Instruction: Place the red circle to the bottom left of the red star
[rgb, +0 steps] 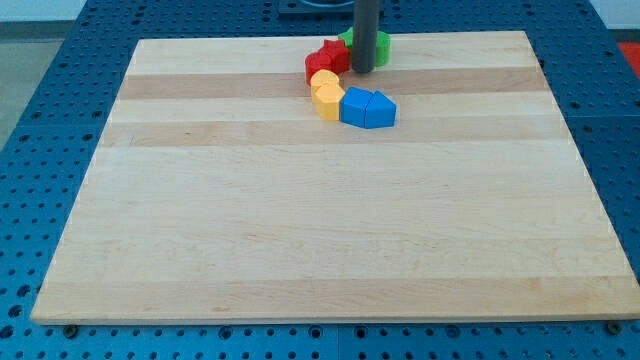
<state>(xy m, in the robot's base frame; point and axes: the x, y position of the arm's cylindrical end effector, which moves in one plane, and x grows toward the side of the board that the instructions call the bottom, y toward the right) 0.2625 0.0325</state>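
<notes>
The blocks cluster near the view's top centre of the wooden board (320, 220). The red star (336, 52) lies just left of my rod. The red circle (316, 68) touches it on its lower left. My tip (363, 72) rests on the board just right of the red star and in front of a green block (380, 44), which the rod partly hides. The tip is above the blue blocks.
Two yellow blocks (327, 92) sit below the red circle. Two blue blocks (367, 108) lie to their right, touching them. The board lies on a blue perforated table (40, 120). The cluster is close to the board's top edge.
</notes>
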